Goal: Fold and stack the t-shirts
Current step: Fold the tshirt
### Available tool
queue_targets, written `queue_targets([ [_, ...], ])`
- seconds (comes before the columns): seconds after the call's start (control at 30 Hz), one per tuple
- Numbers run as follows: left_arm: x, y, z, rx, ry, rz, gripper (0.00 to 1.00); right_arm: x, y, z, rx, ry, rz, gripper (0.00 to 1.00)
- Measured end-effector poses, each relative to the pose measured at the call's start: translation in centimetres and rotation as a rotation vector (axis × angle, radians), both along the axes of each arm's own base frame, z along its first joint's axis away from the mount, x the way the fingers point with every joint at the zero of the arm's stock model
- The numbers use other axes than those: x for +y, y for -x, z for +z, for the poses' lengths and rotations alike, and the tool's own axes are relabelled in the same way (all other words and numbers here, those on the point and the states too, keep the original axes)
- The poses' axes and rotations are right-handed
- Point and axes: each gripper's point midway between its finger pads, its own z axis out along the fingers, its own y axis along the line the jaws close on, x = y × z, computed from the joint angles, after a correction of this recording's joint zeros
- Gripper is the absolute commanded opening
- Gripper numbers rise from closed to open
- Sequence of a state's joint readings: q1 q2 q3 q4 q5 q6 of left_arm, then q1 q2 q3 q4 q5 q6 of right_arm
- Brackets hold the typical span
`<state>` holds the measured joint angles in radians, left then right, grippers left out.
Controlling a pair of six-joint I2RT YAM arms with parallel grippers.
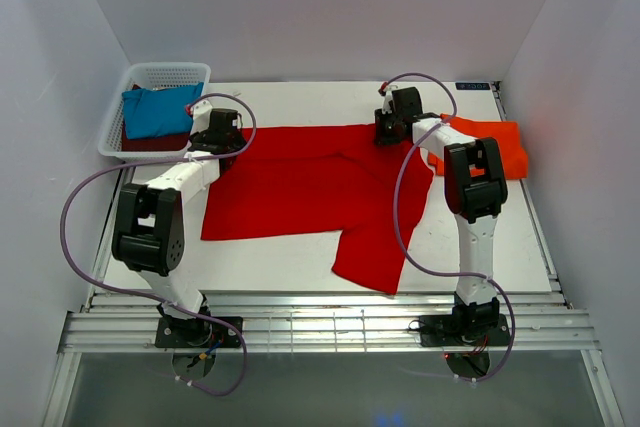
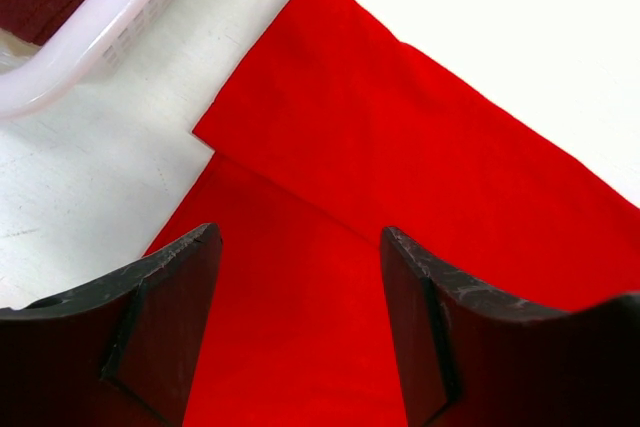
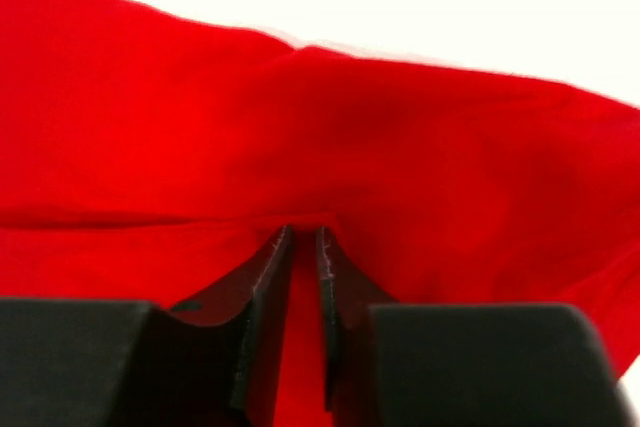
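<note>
Seen from above, the left tool and right tool cover their own fingertips. The right arm hides part of the orange shirt; the teal shirt covers most of the maroon shirt. Wrist views crop the basket and blur the red shirt.

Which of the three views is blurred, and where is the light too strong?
Right wrist view: the red t-shirt is blurred, and everything behind it is washed out to white. Left wrist view: sharp. Top view: even light.
</note>
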<state>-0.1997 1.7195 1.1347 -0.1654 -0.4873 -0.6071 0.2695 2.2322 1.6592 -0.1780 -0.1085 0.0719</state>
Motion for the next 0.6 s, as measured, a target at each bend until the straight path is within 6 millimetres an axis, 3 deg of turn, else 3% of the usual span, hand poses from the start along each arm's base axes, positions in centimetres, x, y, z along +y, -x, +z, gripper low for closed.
queue_targets([
  [0.07,0.00,0.07,0.01,-0.001,0.002,0.002,0.75,-0.04,0.15,0.11,-0.001,0.001,0.002,0.41],
  [0.17,0.04,0.24,0.00,0.000,0.003,0.002,0.76,-0.03,0.28,0.16,-0.002,0.004,0.004,0.46],
  [0.6,0.03,0.39,0.10,0.001,0.006,0.003,0.76,-0.28,0.74,0.25,-0.009,0.010,0.003,0.46],
])
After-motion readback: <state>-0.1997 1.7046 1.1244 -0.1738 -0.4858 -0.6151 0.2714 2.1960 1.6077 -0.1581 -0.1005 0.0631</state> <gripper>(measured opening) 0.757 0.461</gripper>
